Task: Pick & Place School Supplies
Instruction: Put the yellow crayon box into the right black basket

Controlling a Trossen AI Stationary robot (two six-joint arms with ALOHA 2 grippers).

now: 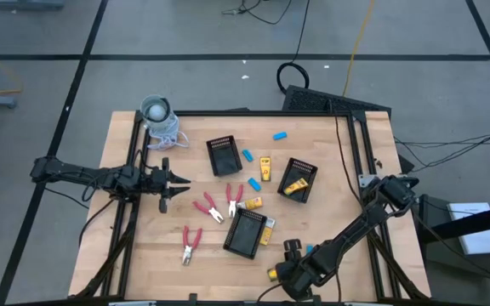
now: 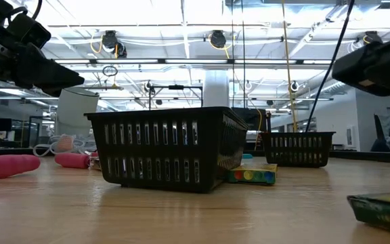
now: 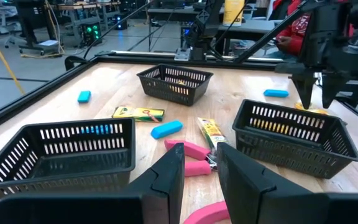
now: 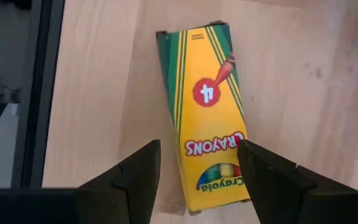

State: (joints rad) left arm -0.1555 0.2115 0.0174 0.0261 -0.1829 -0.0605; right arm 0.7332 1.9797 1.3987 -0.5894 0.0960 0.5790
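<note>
The right hand (image 4: pixel 197 165) hangs low over the near edge of the counter (image 1: pixel 143 255), fingers pointing down and spread apart on either side of a yellow crayon box (image 4: pixel 207 112) that lies flat on the wood. The fingers straddle the box's end; whether they touch it cannot be told, and nothing is lifted.

Just beyond that hand stands a black basket (image 1: pixel 247 232) with another crayon box (image 1: pixel 268 231) against its side. Farther on, a second basket (image 1: pixel 299 179) holds a yellow crayon box (image 1: pixel 294 187), and a third basket (image 1: pixel 224 155) stands past it; its contents cannot be made out.

The left hand (image 3: pixel 199 165) reaches in level from the counter's left side, fingers partly open and empty. In front of it lie red-handled pliers (image 3: pixel 191 158), then a blue eraser (image 3: pixel 166 129) and a crayon box (image 3: pixel 138 113).

Bare wood stretches along the near left corner, around one pair of pliers (image 1: pixel 190 244).
</note>
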